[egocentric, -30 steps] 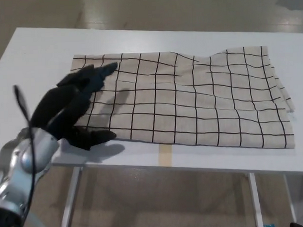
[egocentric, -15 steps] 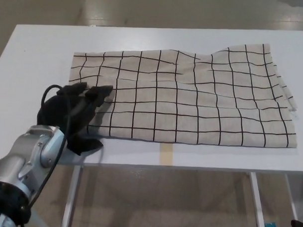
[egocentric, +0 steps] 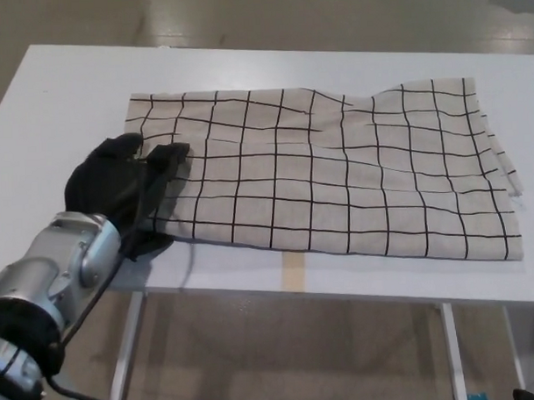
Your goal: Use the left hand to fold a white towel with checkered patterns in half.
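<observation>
- Now that my left hand (egocentric: 126, 189) has sunk from hovering over the towel's (egocentric: 336, 176) left end a second ago to hovering lower over it, I am at the reaching stage of the fold.
- The thick fingers (egocentric: 167, 156), stretched out a second ago, are still open above the left edge, with the thumb low at the near left corner; they have not closed on the cloth there yet.
- The towel itself has not shifted: it lies spread flat on the white table (egocentric: 61, 93), long side across, rumpled a little at the far right, its near edge close to the table's front.
- No part of it is lifted yet, so the fold is not begun; I judge the next job is to grip this left edge and carry it over to the right edge.
- No containers are here, and my right hand does not show.
</observation>
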